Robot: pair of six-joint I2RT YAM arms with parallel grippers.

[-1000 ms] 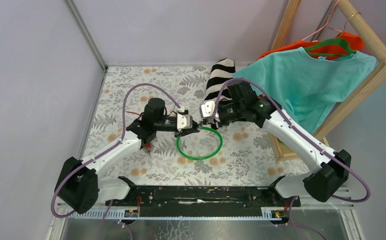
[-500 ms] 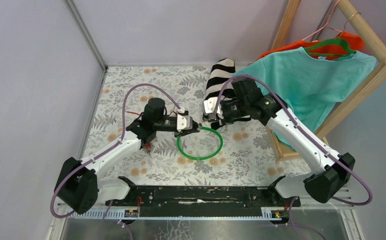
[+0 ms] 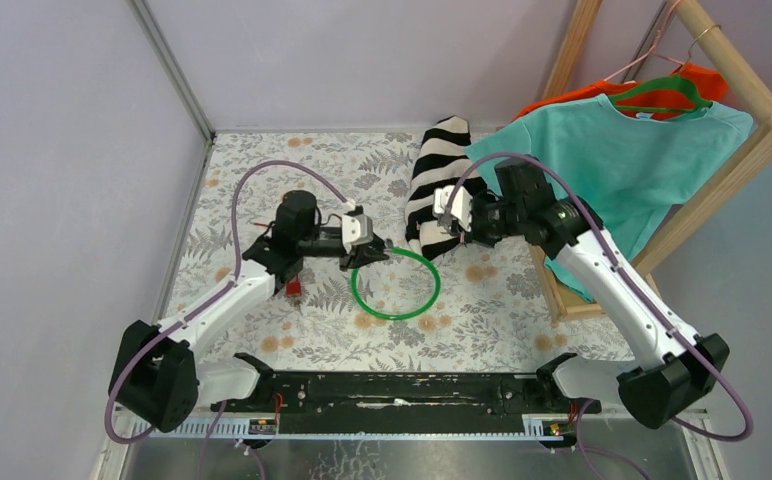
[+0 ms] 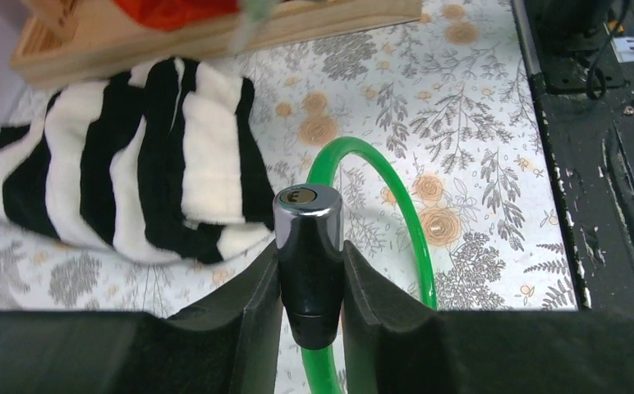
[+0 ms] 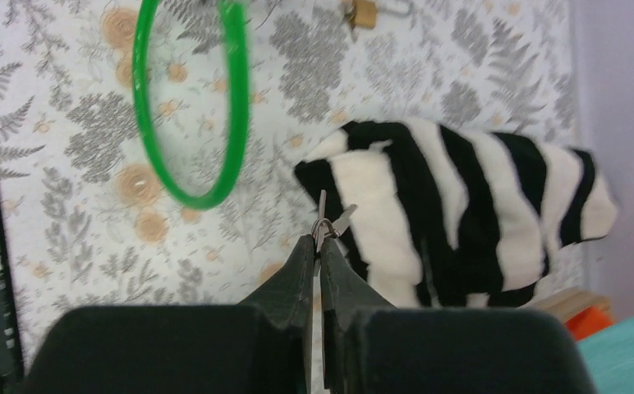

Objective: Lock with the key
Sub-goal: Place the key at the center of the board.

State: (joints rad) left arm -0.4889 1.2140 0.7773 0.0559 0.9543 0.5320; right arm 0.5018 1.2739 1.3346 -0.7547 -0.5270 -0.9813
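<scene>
Above the floral table (image 3: 262, 335), seen from overhead, the green cable lock (image 3: 394, 318) lies as a flat loop between the two arms. The left gripper (image 3: 370, 253) sits at the loop's far-left edge, where the cable meets its fitting. The right gripper (image 3: 442, 226) hangs beyond the loop's far-right side, apart from it and over the near end of a striped cloth (image 3: 432, 160). Farther off on that same side of the loop, a teal shirt (image 3: 612, 165) hangs on a wooden rack (image 3: 762, 105).

From the left wrist, the black pads (image 4: 256, 300) squeeze a chrome lock barrel (image 4: 307, 238) from both sides. The barrel stands upright with its keyhole face toward the camera, and the green cable curves away from behind it. The striped cloth lies just beyond the loop.

From the right wrist, the fingers (image 5: 296, 275) are pressed together on a small metal key (image 5: 323, 220), which sticks out past their tips. The key is in the air, well apart from the green loop and beside the edge of the striped cloth.
</scene>
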